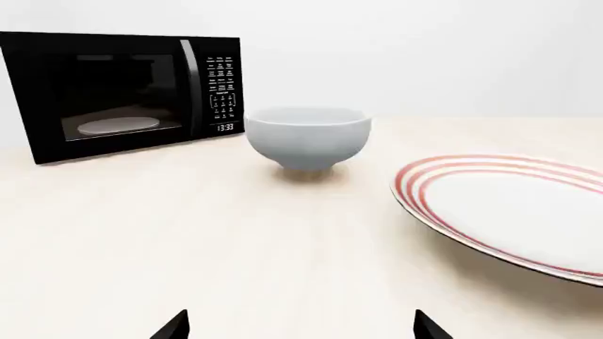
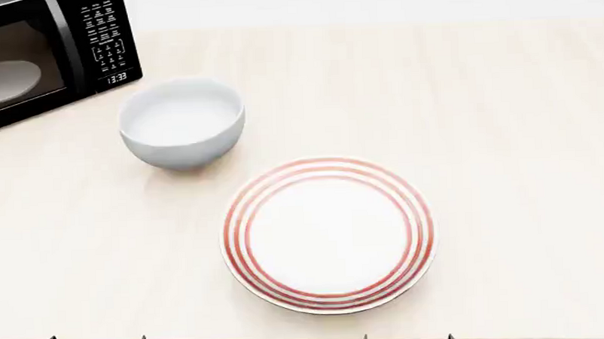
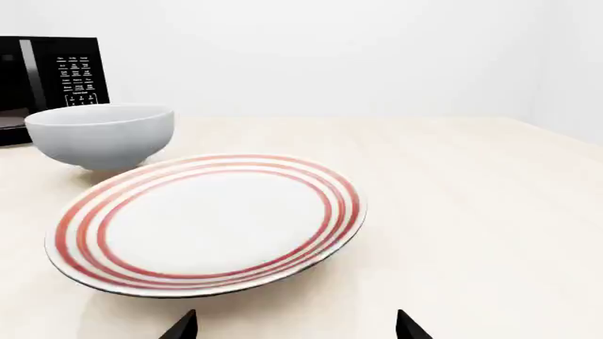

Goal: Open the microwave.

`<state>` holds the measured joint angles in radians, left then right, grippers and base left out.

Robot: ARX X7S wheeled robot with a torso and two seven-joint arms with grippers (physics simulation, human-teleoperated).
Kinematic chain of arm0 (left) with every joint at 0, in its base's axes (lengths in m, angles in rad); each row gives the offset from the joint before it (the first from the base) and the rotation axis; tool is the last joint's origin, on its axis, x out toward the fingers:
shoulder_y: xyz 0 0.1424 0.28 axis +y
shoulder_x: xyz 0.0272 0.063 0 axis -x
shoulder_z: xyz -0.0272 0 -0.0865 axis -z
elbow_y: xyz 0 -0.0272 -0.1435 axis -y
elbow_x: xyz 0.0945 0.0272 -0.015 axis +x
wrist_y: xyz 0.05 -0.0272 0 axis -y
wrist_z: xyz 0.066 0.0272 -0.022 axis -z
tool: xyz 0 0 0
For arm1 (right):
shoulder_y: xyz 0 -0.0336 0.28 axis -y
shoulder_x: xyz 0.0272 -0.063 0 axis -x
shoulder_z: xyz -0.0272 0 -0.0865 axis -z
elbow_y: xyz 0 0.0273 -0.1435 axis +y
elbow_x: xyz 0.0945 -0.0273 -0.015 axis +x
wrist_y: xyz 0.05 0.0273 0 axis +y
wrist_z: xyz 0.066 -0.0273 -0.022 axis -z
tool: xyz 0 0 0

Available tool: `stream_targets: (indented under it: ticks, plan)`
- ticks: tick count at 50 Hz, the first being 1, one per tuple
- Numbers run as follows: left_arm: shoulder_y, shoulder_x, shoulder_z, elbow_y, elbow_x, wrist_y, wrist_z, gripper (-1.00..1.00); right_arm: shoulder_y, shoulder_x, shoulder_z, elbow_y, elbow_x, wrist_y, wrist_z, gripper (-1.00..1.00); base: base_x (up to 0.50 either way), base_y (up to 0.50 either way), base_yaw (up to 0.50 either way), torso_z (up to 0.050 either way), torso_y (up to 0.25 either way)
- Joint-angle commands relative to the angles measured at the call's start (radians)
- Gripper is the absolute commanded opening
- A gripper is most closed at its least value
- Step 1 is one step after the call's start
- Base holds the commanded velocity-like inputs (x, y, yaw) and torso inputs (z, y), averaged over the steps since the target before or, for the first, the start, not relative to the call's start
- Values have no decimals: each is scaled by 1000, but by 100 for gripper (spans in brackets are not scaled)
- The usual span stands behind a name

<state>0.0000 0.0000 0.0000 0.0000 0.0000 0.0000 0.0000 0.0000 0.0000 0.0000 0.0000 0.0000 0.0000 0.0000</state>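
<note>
Though shut, one microwave [image 1: 123,92].

Simulated domestic kitchen setting, rendered rather than photographed. Indicated by a pale wood-grain countertop [image 2: 500,95] carrying household kitchenware. Black microwave [image 1: 123,92] at the far left corner of the counter, door closed, with glass window, vertical bar handle [image 1: 188,85], white-labelled keypad [image 1: 222,85] and a digital clock (reading 13:33). White turntable [image 1: 118,125] visible through the door glass. Plain white bowl [image 2: 182,122] just beside the microwave. White dinner plate [image 2: 328,234] with red concentric rim bands near the counter's front edge. Bare white wall [image 3: 330,49] behind.
</note>
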Motion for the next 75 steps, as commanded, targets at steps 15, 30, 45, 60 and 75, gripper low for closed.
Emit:
stream_targets:
  ticks: [15,30,45,60,75]
  plan:
    - [2,-54,66,3,-48,4,-55,100,-2,54,-70,8,34,-15,69,100,48,205,0,0,0]
    - [4,-76,92,7,-68,5,-79,100,-5,76,-95,1,57,-13,91,100,133,491,0,0,0]
    - [1,-91,109,4,-86,4,-98,100,0,92,-114,6,75,-15,109,100,132,493,0,0,0]
    - [1,-109,130,7,-101,6,-115,100,1,112,-142,1,96,-16,110,100,157,490,0,0,0]
    - [0,-122,150,6,-108,12,-129,100,1,125,-154,0,117,-25,116,100,358,442,0,0,0]
